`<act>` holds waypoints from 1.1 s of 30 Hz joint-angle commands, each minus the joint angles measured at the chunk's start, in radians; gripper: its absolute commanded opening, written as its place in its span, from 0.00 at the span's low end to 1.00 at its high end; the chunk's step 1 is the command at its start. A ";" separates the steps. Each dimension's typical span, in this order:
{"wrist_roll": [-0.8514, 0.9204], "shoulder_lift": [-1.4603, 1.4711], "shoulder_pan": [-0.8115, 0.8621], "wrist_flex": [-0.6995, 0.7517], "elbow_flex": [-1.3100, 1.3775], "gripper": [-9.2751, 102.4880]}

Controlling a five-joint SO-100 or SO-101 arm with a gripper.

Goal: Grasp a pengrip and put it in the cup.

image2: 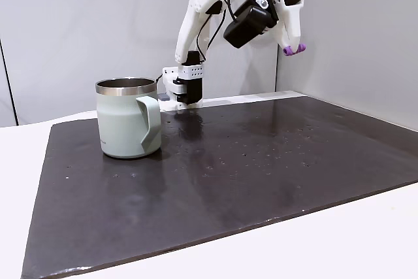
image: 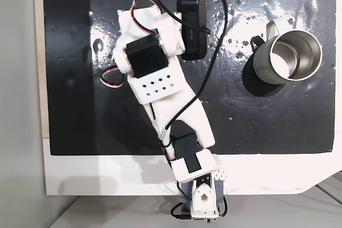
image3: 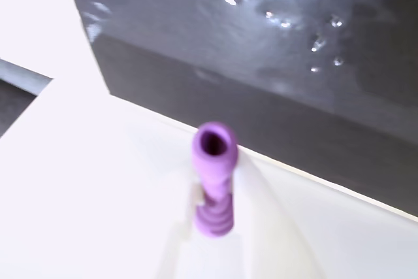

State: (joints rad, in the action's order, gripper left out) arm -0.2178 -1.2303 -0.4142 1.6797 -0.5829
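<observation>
The purple ribbed pengrip (image2: 294, 49) hangs high in the air, pinched at the tip of my gripper (image2: 292, 45), which is shut on it. In the wrist view the pengrip (image3: 214, 161) points its open end at the camera, between blurred white fingers (image3: 189, 227), over the border of the white table and the dark mat. The pale grey-green cup (image2: 124, 125) stands upright on the mat, handle toward the camera, well to the left of and far below the gripper. From above, the cup (image: 264, 68) shows its steel inside at the right, away from the arm.
A glossy black mat (image2: 261, 161) covers most of the white table (image: 107, 177). The arm's base (image: 197, 201) sits at the near edge in the top-down fixed view. A black cable (image: 214, 62) loops over the mat between arm and cup.
</observation>
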 commanded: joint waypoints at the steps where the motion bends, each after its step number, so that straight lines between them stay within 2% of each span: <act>1: 0.051 -0.121 0.060 0.008 0.009 0.08; 7: 0.127 -0.259 0.206 0.009 -0.112 0.08; 13: 0.222 -0.388 0.431 0.009 -0.233 0.08; 22: 0.354 -0.400 0.756 0.008 -0.247 0.08; 29: 0.407 -0.291 0.874 0.002 -0.164 0.08; 33: 0.428 -0.275 0.922 0.003 -0.207 0.08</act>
State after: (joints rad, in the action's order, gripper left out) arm 0.1871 -1.4956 0.4679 1.6812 -0.8145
